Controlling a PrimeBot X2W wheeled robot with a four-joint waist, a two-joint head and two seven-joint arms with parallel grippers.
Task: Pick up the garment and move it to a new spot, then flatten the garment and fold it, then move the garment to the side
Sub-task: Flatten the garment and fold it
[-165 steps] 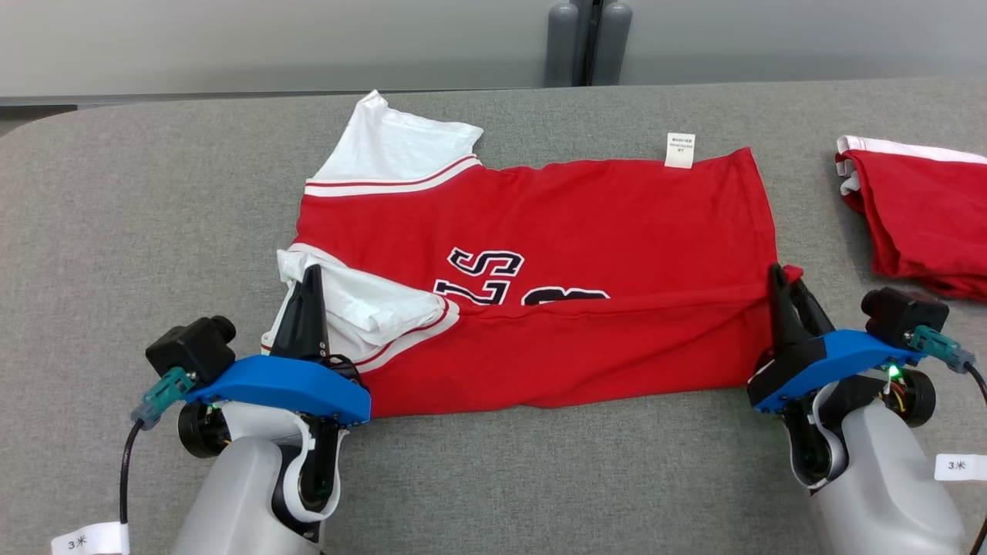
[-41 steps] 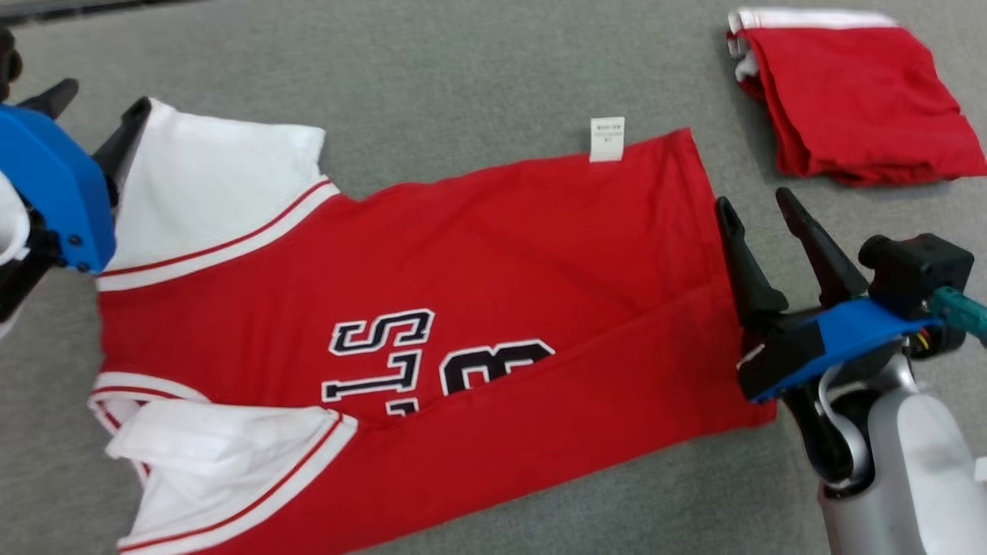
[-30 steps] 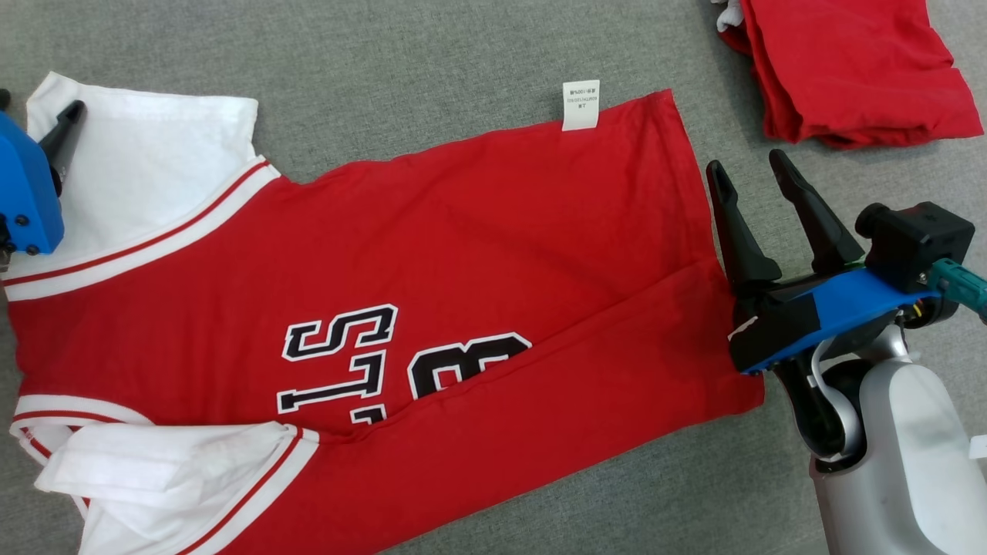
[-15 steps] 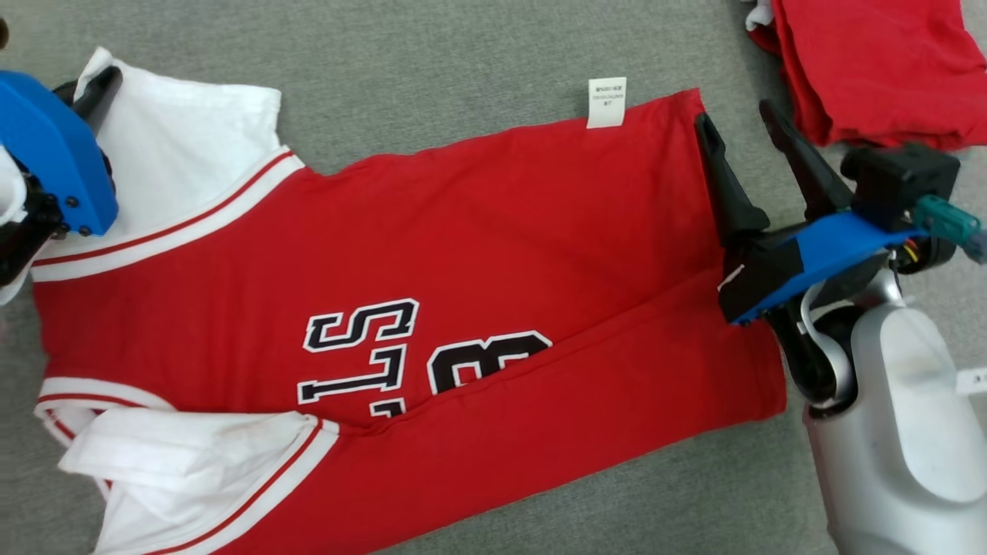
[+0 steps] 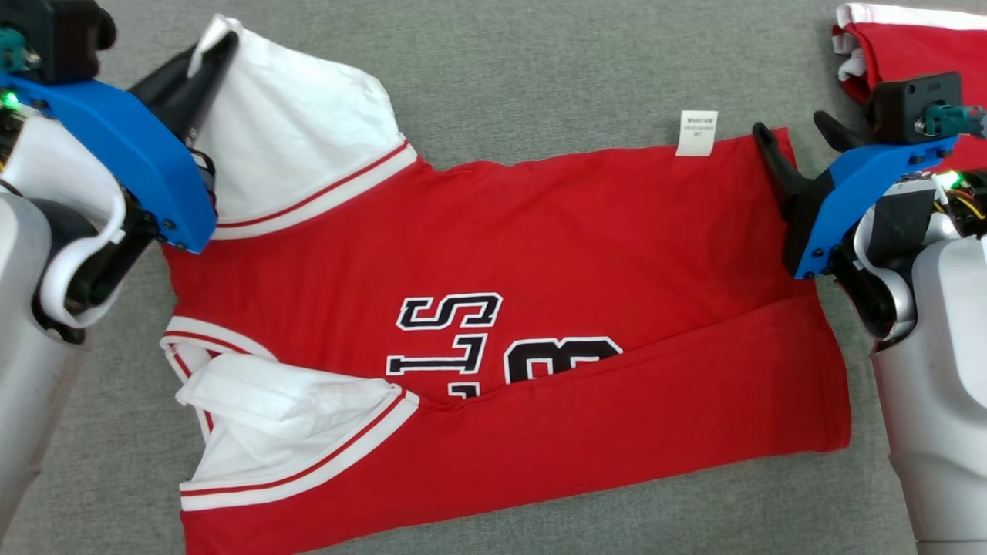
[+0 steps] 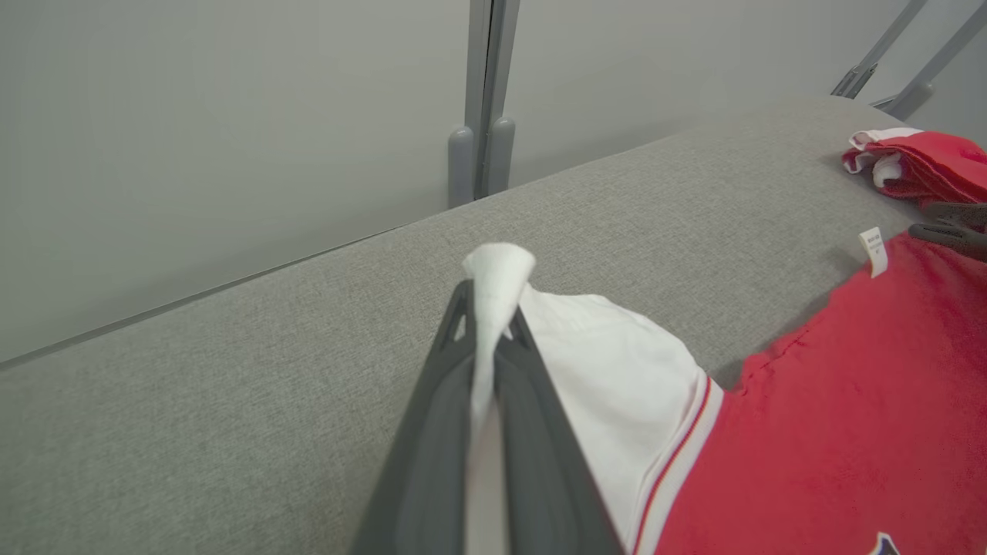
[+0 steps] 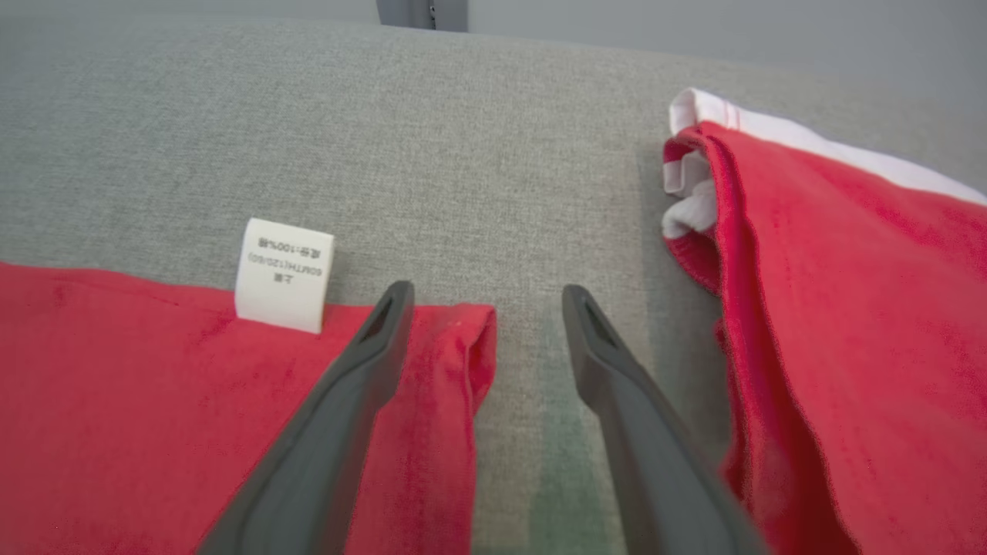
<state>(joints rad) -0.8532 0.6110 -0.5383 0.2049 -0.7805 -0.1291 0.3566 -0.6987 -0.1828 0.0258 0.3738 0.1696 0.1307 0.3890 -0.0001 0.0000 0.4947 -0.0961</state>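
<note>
garment (image 5: pixel 540 254) flat on bench (image 5: pixel 540 62) | left claw (image 5: pixel 220 46) pinching white sleeve (image 5: pixel 301 146) | right claw (image 5: pixel 790 127) wide apart, empty, over garment edge

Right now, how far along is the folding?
Done: the jersey lies flat, its near edge folded over the lettering. In hand: left gripper shut on the far white sleeve; right gripper open, straddling the far hem corner. Left: fold the far side, finish folding, move it aside.
</note>
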